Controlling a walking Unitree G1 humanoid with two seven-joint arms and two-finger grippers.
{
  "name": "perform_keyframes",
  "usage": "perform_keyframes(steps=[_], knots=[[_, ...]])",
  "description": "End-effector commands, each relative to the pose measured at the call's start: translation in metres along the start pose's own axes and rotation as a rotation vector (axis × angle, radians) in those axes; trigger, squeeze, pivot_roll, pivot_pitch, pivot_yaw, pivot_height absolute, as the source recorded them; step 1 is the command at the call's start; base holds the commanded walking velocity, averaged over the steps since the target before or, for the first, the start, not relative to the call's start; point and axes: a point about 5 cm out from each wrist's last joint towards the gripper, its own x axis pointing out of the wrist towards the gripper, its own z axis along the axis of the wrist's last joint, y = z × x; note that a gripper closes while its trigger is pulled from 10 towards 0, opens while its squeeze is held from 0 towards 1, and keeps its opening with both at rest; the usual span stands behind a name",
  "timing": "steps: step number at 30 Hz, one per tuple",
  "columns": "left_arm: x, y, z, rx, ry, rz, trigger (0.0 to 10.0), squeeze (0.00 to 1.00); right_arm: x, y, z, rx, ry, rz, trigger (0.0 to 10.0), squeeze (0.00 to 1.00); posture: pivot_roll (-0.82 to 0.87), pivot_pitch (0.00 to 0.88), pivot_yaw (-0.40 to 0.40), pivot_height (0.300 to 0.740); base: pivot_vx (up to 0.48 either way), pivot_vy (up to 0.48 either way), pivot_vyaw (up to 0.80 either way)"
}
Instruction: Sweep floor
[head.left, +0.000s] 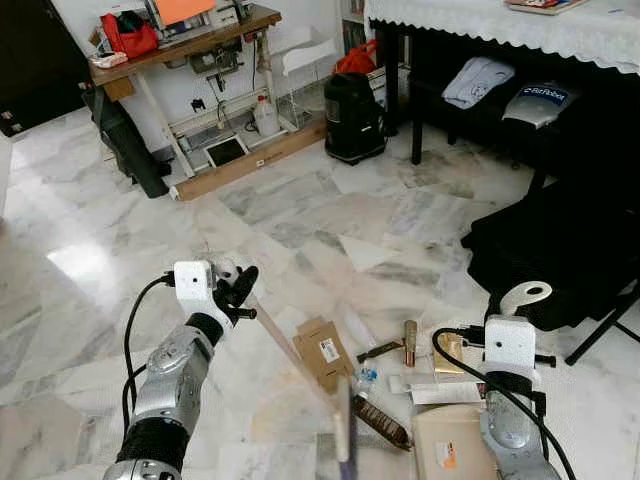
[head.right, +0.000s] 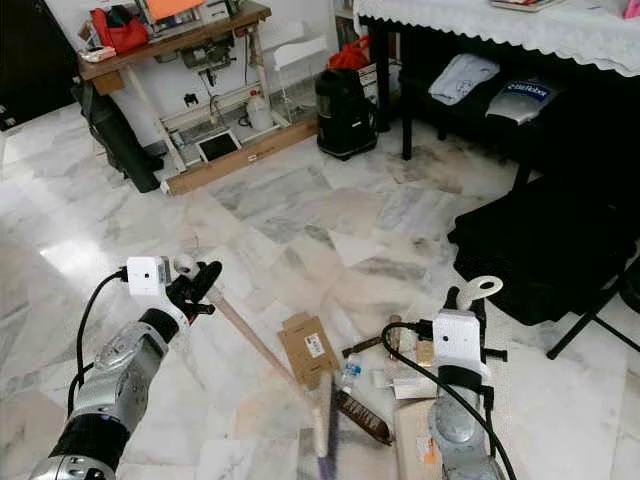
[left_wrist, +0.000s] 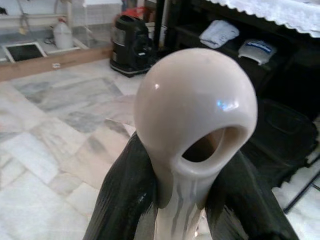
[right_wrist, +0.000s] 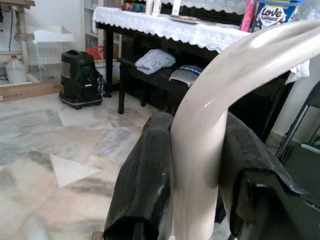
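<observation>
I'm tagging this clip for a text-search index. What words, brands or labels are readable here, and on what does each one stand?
"Love Letters": on the blue tin standing on the lace-covered table.
Blue cushion under the table: white lettering, too blurred to read.
Flattened cardboard box on the floor: white sticker, print too small to read.
Beige dustpan near the right gripper: orange-and-white sticker, unreadable.

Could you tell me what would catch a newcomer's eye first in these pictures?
First, the litter on the marble floor right before the robot: a flattened box, a bottle and paper scraps. Next, the two tools: the left end effector is shut on a broom that slants down toward the litter, and the right end effector is shut on a dustpan handle beside it. Farther off stands a black vacuum, by a cluttered workbench.
</observation>
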Motion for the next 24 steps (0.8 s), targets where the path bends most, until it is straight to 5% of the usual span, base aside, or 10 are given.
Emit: perform_keyframes(steps=[1, 24], knots=[[0.0023, 0.0034, 0.0114, 0.005, -0.030, -0.004, 10.0, 0.00, 0.0025, 0.0078, 0.0075, 0.020, -0.035, 0.024, 10.0, 0.00, -0.05, 0.045, 0.188, 0.740, 0.000, 0.000, 0.00], [-0.0033, -0.0046, 0.0115, -0.203, 0.030, -0.144, 10.0, 0.00, 0.0054, 0.0162, 0.0087, 0.041, -0.027, 0.038, 10.0, 0.00, -0.04, 0.033, 0.187, 0.740, 0.000, 0.000, 0.00]])
